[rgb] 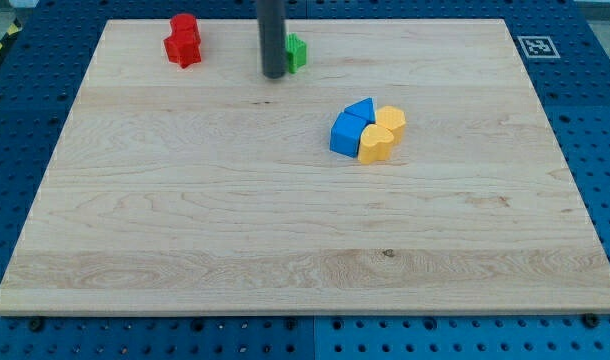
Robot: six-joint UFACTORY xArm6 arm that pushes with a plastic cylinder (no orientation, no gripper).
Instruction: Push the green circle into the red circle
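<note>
Contact is being made near the view's top: the rod's tip (274, 74), bare and holding nothing, is being pressed against the left side of the green block (297, 52), while the red blocks (184, 40) are lying farther left, beyond the tip.

Free room and obstacles. My tip (274, 75) stands just left of the green block (297, 52), partly hiding it. Bare counter (235, 230) separates my tip from the red blocks (183, 41). The blue (349, 130) and yellow (381, 135) cluster lies well apart, lower right.
</note>
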